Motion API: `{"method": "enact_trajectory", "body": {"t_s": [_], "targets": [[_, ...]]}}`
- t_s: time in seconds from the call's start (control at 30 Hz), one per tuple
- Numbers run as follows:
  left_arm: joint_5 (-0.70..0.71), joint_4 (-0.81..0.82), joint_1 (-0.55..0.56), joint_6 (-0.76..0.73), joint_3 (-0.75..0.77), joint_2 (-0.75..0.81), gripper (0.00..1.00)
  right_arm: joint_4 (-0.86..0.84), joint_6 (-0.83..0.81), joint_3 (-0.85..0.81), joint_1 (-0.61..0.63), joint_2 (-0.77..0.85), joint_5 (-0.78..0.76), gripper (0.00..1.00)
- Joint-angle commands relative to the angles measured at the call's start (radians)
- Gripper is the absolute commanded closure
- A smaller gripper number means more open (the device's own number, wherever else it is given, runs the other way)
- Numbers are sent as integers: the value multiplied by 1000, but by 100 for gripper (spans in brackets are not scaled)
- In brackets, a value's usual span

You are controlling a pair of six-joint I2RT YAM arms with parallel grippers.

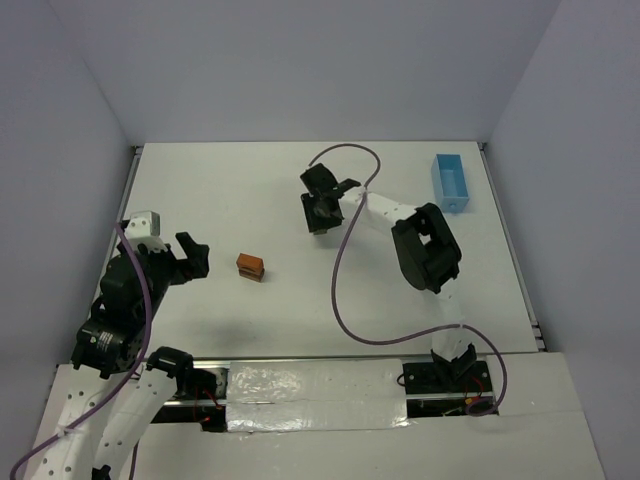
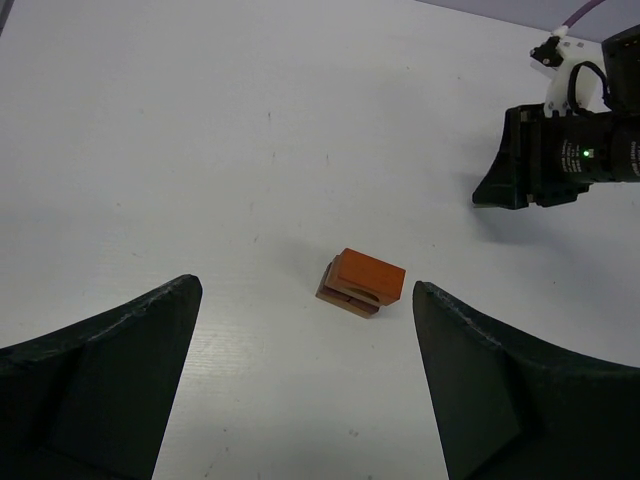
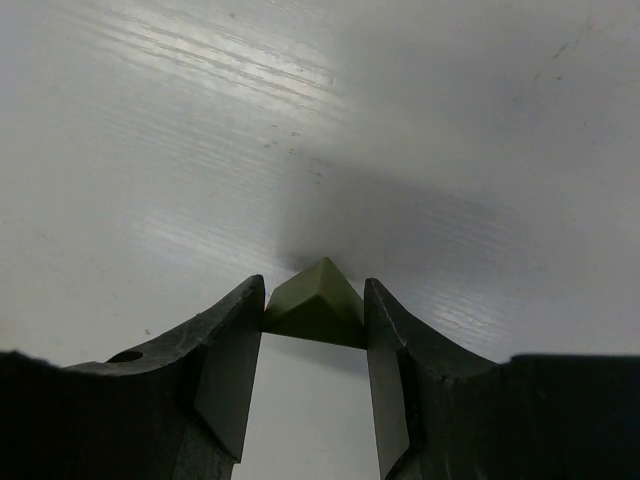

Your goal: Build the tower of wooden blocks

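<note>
The tower (image 1: 250, 266) is a low stack of two wood blocks, an orange one on a brown base, left of the table's middle. In the left wrist view the tower (image 2: 365, 280) lies just ahead of my left gripper (image 2: 305, 290), which stands wide open and apart from it. From above, the left gripper (image 1: 195, 256) is to the stack's left. My right gripper (image 1: 320, 214) is down at the table's far middle. Its two fingers press on both sides of a green triangular block (image 3: 318, 302), held at the right gripper's (image 3: 313, 292) tips on the table.
A light-blue rectangular tray (image 1: 451, 183) stands at the far right of the table. The right arm's purple cable (image 1: 338, 290) loops over the table between the tower and the right arm's base.
</note>
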State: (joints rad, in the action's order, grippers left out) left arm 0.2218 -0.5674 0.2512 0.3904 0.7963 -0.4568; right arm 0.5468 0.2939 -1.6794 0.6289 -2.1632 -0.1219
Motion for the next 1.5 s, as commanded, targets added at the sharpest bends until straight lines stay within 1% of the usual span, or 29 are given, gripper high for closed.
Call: {"method": "enact_trajectory", "body": {"t_s": [0.0, 0.03, 0.07, 0.13, 0.17, 0.2, 0.23, 0.27, 0.3, 0.33, 0.37, 0.4, 0.43, 0.47, 0.5, 0.53, 0.57, 0.6, 0.63, 0.7, 0.8, 0.87, 0.97, 1.03, 1.07, 1.13, 1.2, 1.27, 1.47], "targets": [[-12, 43, -4, -27, 1, -5, 0, -93, 5, 62, 29, 158, -24, 72], [-13, 43, -4, -25, 3, -3, 1, -116, 2, 88, 40, 189, -25, 74], [-15, 44, -4, -25, 4, -3, 0, -193, -5, 122, 48, 222, -15, 75], [-39, 52, -4, -24, 7, 3, 1, -286, -13, 251, 87, 357, -16, 76], [-58, 49, -4, -21, 11, 4, 0, -406, -48, 359, 106, 408, -3, 77], [-82, 43, -4, -9, 24, 3, 0, -483, -79, 419, 130, 527, 8, 78], [-161, 37, -4, 28, 33, -8, 1, -625, -151, 540, 197, 589, -1, 79], [-217, 35, -4, 48, 43, -17, 1, -695, -197, 603, 237, 709, 1, 78], [-283, 38, -4, 100, 64, -37, 0, -772, -247, 663, 279, 768, 7, 77], [-418, 41, -6, 131, 75, -46, 1, -923, -292, 732, 364, 831, 8, 77], [-491, 50, -6, 165, 84, -55, 0, -989, -349, 851, 399, 944, 37, 77], [-565, 69, -6, 242, 92, -62, 0, -1049, -413, 898, 426, 992, 59, 74], [-631, 131, -6, 290, 86, -59, 1, -1108, -432, 934, 443, 1034, 85, 73], [-742, 174, -4, 341, 63, -51, 1, -1108, -443, 966, 471, 1096, 117, 73], [-786, 220, -4, 452, 44, -28, 0, -1099, -455, 969, 477, 1118, 155, 73], [-826, 324, -4, 508, 25, -16, 1, -1079, -463, 972, 485, 1138, 181, 74], [-860, 374, -4, 559, 2, -2, 0, -1076, -469, 980, 508, 1170, 197, 74], [-918, 464, -4, 653, -41, 19, 1, -1076, -473, 983, 518, 1186, 233, 74], [-944, 465, -4, 697, -61, 27, 1, -1081, -483, 988, 529, 1203, 255, 74], [-1019, 590, -4, 808, -118, 47, 1, -1096, -512, 1004, 570, 1237, 278, 74], [-1071, 737, -4, 928, -176, 70, 1, -1143, -576, 1014, 610, 1249, 289, 74], [-1088, 762, -4, 950, -187, 72, 1, -1177, -624, 1006, 630, 1235, 303, 74], [-1108, 735, -4, 941, -184, 70, 2, -1213, -660, 982, 667, 1194, 286, 74], [-1124, 768, -4, 965, -195, 70, 3, -1216, -673, 953, 681, 1151, 277, 74], [-1130, 837, -4, 1011, -212, 72, 7, -1219, -682, 943, 683, 1136, 278, 74], [-1148, 888, -4, 1044, -220, 73, 13, -1231, -688, 928, 689, 1102, 277, 74], [-1159, 881, -4, 1038, -210, 69, 21, -1246, -705, 922, 692, 1088, 275, 74], [-1170, 861, -4, 1015, -195, 69, 26, -1265, -717, 913, 693, 1076, 271, 74], [-1176, 796, -4, 958, -200, 66, 25, -1259, -734, 870, 692, 1056, 292, 74]]}}
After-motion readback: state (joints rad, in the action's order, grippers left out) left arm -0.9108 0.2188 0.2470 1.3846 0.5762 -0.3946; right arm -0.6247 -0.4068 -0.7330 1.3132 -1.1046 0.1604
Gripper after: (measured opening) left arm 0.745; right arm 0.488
